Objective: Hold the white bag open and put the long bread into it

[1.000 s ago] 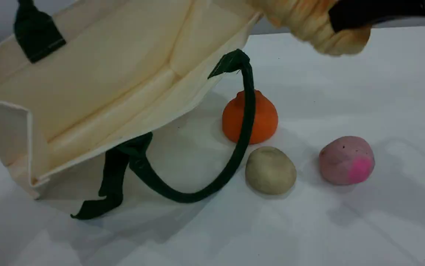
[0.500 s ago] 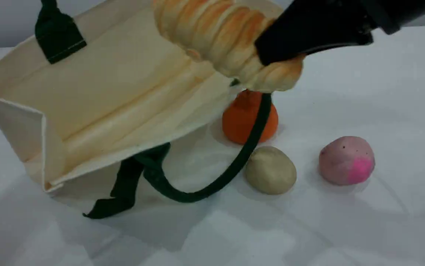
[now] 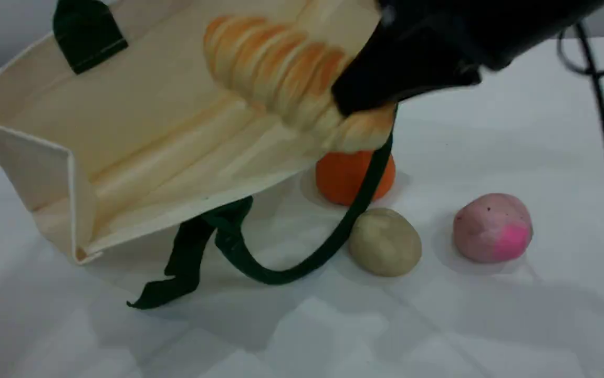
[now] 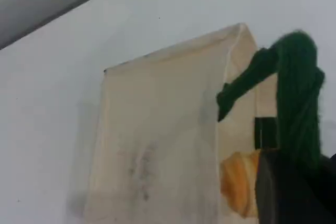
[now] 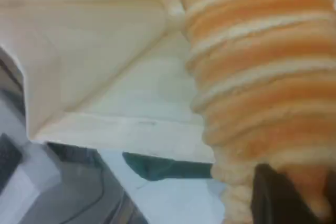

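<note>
Nearest you, the beige potato-like lump (image 3: 384, 242) and pink lump (image 3: 492, 227) are sitting on the white table (image 3: 491, 325), with the orange fruit (image 3: 345, 177) just behind the bag's drooping green rope handle (image 3: 328, 247). You are carrying the long bread (image 3: 286, 89) clamped in the right gripper (image 3: 370, 102), its free end already over the mouth of the white bag (image 3: 139, 131). Farther back, the left gripper (image 4: 294, 192) is pinching the upper handle (image 4: 296, 93), holding the bag open. Aim deep, staying above the lower lip; room is lying leftward inside.
</note>
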Controlling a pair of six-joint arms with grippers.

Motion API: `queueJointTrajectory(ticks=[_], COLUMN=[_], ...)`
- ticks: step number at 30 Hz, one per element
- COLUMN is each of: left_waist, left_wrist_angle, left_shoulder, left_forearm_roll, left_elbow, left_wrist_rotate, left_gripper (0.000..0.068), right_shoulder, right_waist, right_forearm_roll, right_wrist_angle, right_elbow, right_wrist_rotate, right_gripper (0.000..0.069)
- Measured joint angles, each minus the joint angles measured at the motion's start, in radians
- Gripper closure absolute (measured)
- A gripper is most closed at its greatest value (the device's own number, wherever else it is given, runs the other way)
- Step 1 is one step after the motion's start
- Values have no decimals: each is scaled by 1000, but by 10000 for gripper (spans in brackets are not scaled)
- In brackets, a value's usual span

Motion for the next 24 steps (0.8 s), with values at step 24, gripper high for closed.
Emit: queueJointTrajectory(ticks=[24], left_waist=[0], left_wrist_angle=[32], left_shoulder=[0], left_forearm_roll=[-13], left_elbow=[0], left_wrist_rotate=[-2], left_gripper=[585], right_shoulder=[288], right_waist=[75], right_forearm_roll=[-247], right_wrist_angle=[-9], right_elbow=[-375], right_wrist_rotate=[271], right_gripper=[611])
